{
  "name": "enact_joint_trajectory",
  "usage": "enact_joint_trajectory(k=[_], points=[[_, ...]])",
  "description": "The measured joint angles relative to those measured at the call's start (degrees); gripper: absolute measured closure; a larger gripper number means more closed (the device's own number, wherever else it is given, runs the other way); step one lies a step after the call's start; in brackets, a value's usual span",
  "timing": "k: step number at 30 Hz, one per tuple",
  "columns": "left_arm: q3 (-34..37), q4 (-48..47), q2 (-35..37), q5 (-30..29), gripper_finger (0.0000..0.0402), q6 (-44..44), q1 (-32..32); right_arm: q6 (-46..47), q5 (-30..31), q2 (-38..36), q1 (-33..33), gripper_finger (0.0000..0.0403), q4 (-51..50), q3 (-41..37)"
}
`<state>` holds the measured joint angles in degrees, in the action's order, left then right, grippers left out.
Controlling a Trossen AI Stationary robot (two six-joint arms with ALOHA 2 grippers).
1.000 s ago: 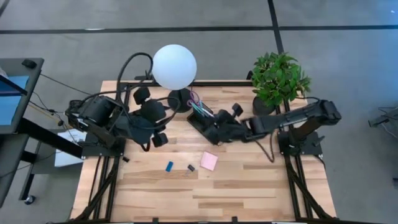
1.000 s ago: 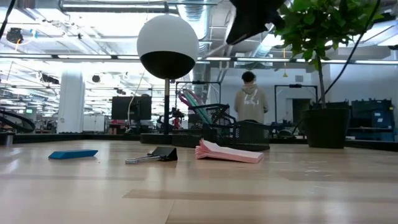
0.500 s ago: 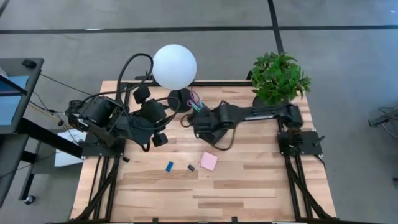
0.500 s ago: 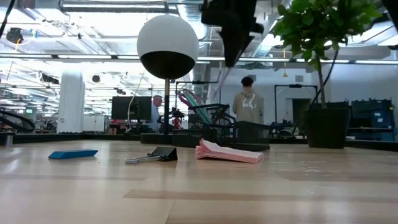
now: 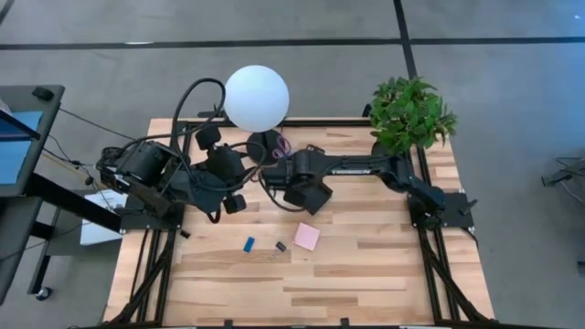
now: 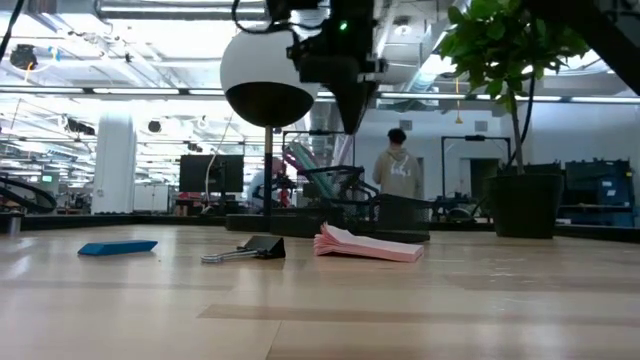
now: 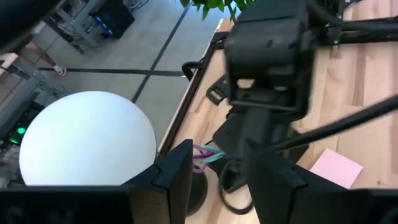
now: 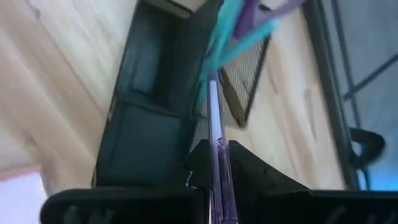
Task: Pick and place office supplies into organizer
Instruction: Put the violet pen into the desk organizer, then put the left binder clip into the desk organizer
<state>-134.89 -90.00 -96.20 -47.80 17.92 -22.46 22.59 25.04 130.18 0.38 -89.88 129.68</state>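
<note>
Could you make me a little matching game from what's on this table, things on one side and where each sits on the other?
Things:
1. purple pen
2. pink sticky-note pad
3. blue block
4. plant

Places:
A. at the table's far right corner
B. lying flat on bare wood, just right of the black clip
C. clamped in the right gripper above the organizer
D. leftmost of the three loose items in the row

Pairs: 1-C, 2-B, 3-D, 4-A
</note>
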Motion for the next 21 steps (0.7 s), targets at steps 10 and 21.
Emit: enact_joint_trajectory(k=[10,21], points=[[0.0,0.0,0.0,0.2,0.0267,-4.0,0.0,-6.2,-2.7,-0.2,-2.0,0.0350,-0.1,1.8],[0.0,0.0,0.0,0.4,0.0267,-4.0,0.0,-12.6,2.7,1.4,-2.8,0.0296,2.0,1.7]])
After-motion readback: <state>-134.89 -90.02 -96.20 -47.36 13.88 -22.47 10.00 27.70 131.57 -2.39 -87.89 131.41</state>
